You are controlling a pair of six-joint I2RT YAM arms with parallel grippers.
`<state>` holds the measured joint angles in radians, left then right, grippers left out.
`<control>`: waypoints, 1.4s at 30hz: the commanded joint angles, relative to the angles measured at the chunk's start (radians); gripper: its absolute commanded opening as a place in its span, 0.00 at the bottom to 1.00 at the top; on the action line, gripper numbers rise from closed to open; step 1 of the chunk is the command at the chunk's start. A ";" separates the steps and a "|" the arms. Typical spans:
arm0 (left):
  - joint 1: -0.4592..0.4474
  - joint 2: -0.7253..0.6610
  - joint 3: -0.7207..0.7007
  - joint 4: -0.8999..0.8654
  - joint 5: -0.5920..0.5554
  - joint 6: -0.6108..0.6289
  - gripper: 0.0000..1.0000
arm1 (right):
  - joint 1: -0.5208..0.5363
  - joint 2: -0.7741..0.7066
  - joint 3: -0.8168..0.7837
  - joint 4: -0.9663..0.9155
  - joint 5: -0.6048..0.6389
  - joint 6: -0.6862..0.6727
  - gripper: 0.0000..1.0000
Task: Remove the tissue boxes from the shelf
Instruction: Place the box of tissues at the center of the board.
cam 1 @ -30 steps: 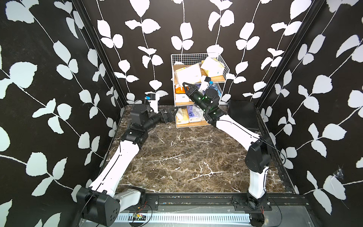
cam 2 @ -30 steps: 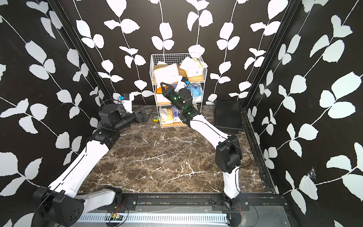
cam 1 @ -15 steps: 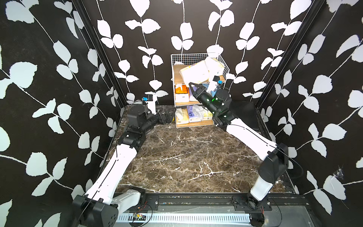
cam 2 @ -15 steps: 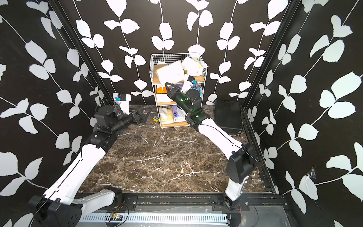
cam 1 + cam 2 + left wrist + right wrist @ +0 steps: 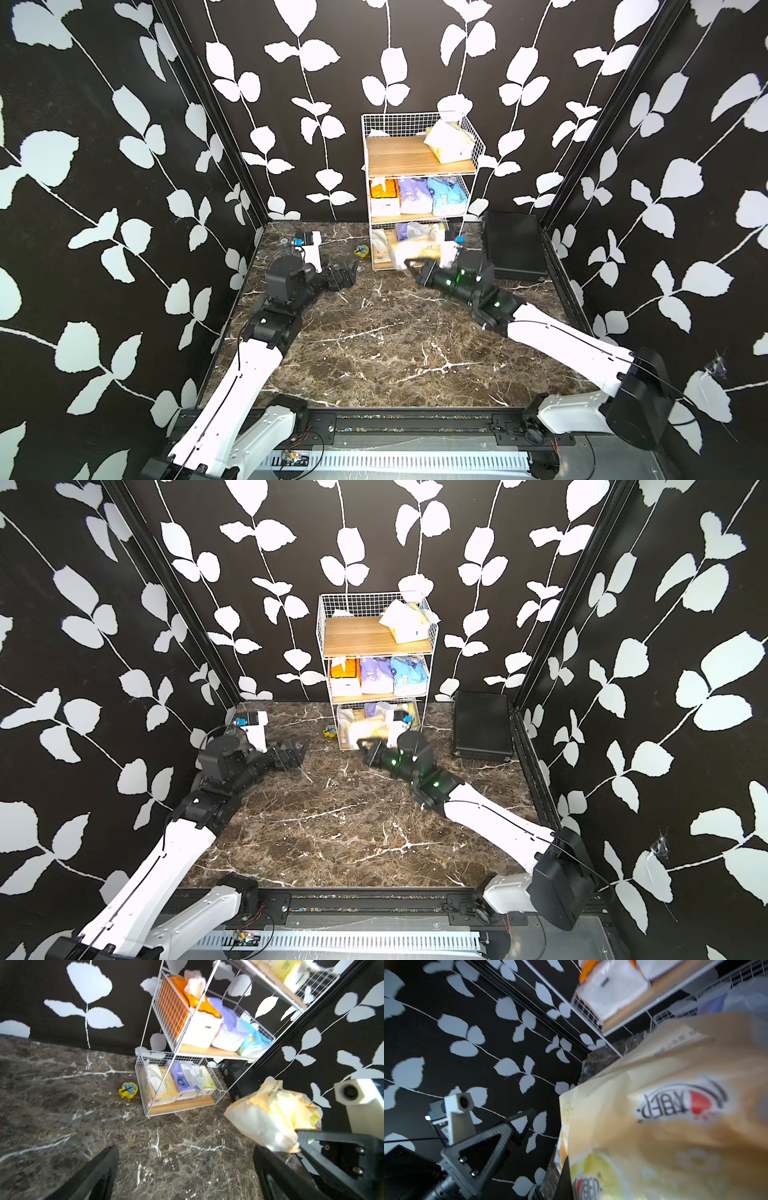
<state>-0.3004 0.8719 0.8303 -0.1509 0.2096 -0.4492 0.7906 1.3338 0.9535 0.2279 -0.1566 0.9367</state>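
Carrying: pale yellow soft pack (image 5: 270, 1118), pinched at one end by right gripper (image 5: 409, 262), jaws closed tight on crumpled wrapper; located just near of shelf (image 5: 399, 158) bottom tier, outside the wire.
Left gripper (image 5: 352, 266): spread wide, empty, well above the table, left of shelf.
Stocked on shelf: pale pack (image 5: 449, 143), top board, far right; orange-and-white box (image 5: 384, 195), lilac pack (image 5: 413, 195), blue pack (image 5: 446, 195), middle board; three packs (image 5: 180, 1082), bottom board.
Handling, judged: light, squashy, slick film, sagging from an end pinch; firmer hold likely across the narrow body. Box stiffer; grip across short sides.
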 commanded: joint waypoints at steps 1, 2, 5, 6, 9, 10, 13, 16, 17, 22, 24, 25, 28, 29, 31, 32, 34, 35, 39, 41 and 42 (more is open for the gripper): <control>-0.002 -0.076 -0.070 0.003 -0.039 -0.021 0.99 | 0.033 0.001 -0.119 0.068 -0.003 -0.034 0.00; -0.002 -0.096 -0.096 0.013 -0.044 -0.027 0.99 | 0.042 0.020 -0.142 0.095 -0.024 -0.042 0.00; -0.002 -0.154 -0.162 0.032 -0.050 -0.038 0.99 | 0.077 0.107 -0.182 0.170 -0.041 -0.070 0.00; -0.002 -0.169 -0.178 0.033 -0.050 -0.039 0.99 | 0.090 0.139 -0.192 0.214 -0.045 -0.076 0.00; -0.001 -0.212 -0.215 0.007 -0.052 -0.045 0.99 | 0.130 0.257 -0.214 0.366 -0.069 -0.059 0.00; -0.002 -0.222 -0.223 -0.006 -0.052 -0.045 0.99 | 0.145 0.315 -0.211 0.412 -0.082 -0.050 0.00; -0.003 -0.251 -0.247 -0.039 -0.053 -0.047 0.99 | 0.189 0.412 -0.186 0.482 -0.095 -0.042 0.00; -0.004 -0.276 -0.283 -0.044 -0.055 -0.053 0.99 | 0.226 0.453 -0.196 0.510 -0.070 -0.046 0.00; -0.003 -0.280 -0.294 -0.044 -0.056 -0.057 0.99 | 0.231 0.455 -0.210 0.522 -0.060 -0.043 0.02; -0.003 -0.270 -0.353 -0.012 -0.044 -0.110 0.99 | 0.240 0.401 -0.320 0.510 0.006 -0.020 0.51; -0.005 -0.256 -0.381 0.021 -0.033 -0.135 0.99 | 0.239 0.340 -0.334 0.394 0.032 -0.042 0.57; -0.006 -0.248 -0.396 0.034 -0.033 -0.146 0.99 | 0.239 0.298 -0.328 0.305 0.060 -0.054 0.58; -0.011 -0.221 -0.434 0.066 -0.033 -0.180 0.99 | 0.238 0.169 -0.295 0.011 0.178 -0.097 0.59; -0.011 -0.216 -0.447 0.081 -0.026 -0.191 0.99 | 0.237 0.140 -0.289 -0.046 0.209 -0.111 0.59; -0.012 -0.213 -0.479 0.101 -0.018 -0.219 0.99 | 0.234 0.087 -0.279 -0.140 0.238 -0.141 0.52; -0.013 -0.218 -0.490 0.099 -0.020 -0.230 0.99 | 0.232 0.078 -0.276 -0.156 0.224 -0.154 0.50; -0.015 -0.251 -0.519 0.084 -0.025 -0.267 0.98 | 0.217 0.093 -0.248 -0.179 0.150 -0.192 0.49; -0.017 -0.272 -0.532 0.076 -0.022 -0.285 0.98 | 0.211 0.113 -0.224 -0.207 0.124 -0.205 0.49; -0.040 -0.421 -0.593 -0.042 -0.054 -0.363 0.97 | 0.156 0.195 -0.175 -0.190 0.042 -0.233 0.45; -0.057 -0.505 -0.622 -0.100 -0.076 -0.387 0.97 | 0.120 0.221 -0.172 -0.125 -0.011 -0.239 0.44; -0.065 -0.545 -0.640 -0.121 -0.084 -0.397 0.97 | 0.106 0.237 -0.160 -0.109 -0.039 -0.255 0.44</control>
<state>-0.3489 0.3992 0.2256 -0.1841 0.1577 -0.7856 0.9318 1.5471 0.7475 0.0849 -0.1108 0.7284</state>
